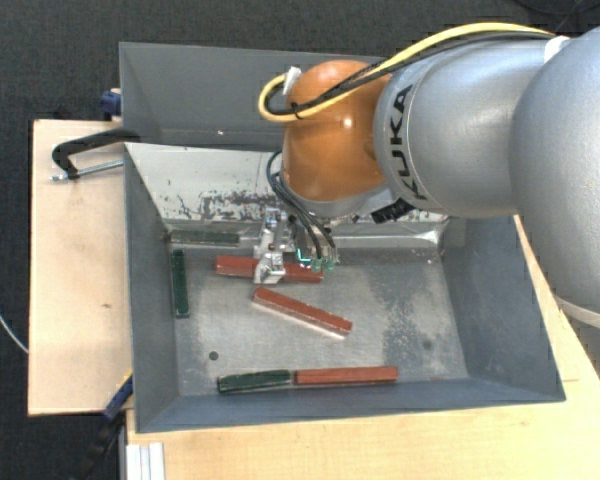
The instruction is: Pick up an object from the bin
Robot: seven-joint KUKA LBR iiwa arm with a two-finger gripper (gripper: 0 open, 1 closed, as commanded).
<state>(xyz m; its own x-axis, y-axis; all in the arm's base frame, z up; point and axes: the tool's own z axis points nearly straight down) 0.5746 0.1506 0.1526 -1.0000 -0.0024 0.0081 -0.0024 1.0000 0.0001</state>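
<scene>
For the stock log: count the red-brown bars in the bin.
3 red-brown bars: one beneath the jaws, partly covered; one slanting just in front of it; one along the front wall, beside a dark green bar. The arm may hide more.

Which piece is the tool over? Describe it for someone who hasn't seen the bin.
In the grey bin, look toward the back wall, where the tool hangs under the orange cover. Beneath it lies a red stick, nearly level across the view. The slanted red stick nearby has a pale edge; this one is plain red.
</scene>
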